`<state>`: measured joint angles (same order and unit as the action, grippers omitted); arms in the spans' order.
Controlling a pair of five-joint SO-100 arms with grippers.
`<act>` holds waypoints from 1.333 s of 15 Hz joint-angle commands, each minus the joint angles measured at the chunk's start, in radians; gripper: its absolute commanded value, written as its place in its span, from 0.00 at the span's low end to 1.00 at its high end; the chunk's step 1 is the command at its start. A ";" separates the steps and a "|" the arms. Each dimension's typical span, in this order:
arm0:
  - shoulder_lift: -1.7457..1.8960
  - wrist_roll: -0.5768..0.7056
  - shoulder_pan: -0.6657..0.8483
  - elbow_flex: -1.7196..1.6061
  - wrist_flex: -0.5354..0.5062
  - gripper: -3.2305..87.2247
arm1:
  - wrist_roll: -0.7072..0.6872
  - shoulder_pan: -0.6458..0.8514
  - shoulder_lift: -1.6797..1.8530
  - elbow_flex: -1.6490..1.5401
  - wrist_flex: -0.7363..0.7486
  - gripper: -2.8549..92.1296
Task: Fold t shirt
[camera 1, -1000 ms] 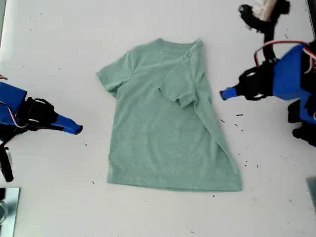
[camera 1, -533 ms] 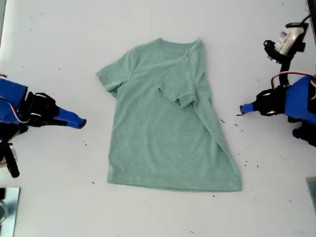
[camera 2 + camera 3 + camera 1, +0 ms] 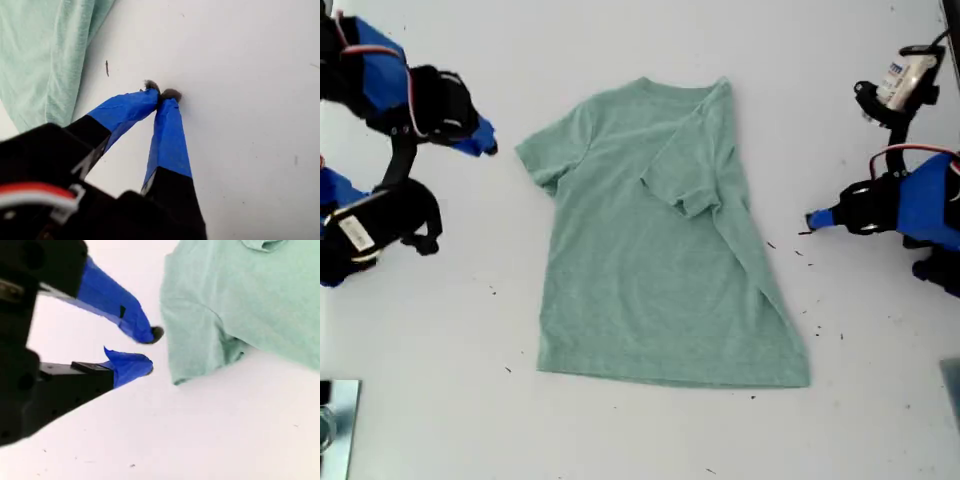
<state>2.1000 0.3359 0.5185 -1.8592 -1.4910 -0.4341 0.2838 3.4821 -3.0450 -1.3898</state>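
Observation:
The pale green t shirt (image 3: 650,280) lies flat in the middle of the white table (image 3: 440,400), neck toward the far side. One sleeve (image 3: 685,185) is folded in over the chest. The other sleeve (image 3: 545,160) lies spread toward the exterior view's left. My second gripper (image 3: 486,140) hovers just beside that spread sleeve (image 3: 200,340); in the second wrist view it (image 3: 149,350) is open with nothing between its fingers. My first gripper (image 3: 812,220) is at the exterior view's right, apart from the shirt (image 3: 45,50). In the first wrist view it (image 3: 161,92) is shut and empty.
Small dark specks (image 3: 805,232) dot the table near my first gripper. A metallic object (image 3: 335,420) sits at the exterior view's lower left corner. A grey edge (image 3: 952,385) shows at that view's right border.
My second gripper swung from the exterior view's middle left up to beside the spread sleeve. My first gripper pulled back toward that view's right, then held still. The shirt has not moved.

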 commanded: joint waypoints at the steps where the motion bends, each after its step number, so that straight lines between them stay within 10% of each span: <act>1: -0.133 0.092 0.048 0.149 -0.018 0.35 | -0.008 -0.009 0.014 -0.038 0.009 0.05; 11: -0.597 0.175 0.195 -0.137 0.440 0.29 | -0.003 -0.028 0.014 -0.038 0.011 0.05; 13: -0.529 0.181 0.161 -0.146 0.457 0.03 | -0.003 -0.026 0.014 -0.038 0.011 0.05; 20: 0.060 0.347 0.440 -0.239 0.333 0.03 | -0.005 -0.026 0.014 -0.038 0.011 0.05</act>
<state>2.1460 0.6842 0.9940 -2.1031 -1.1720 -0.4341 0.2669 3.4821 -3.0465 -1.3898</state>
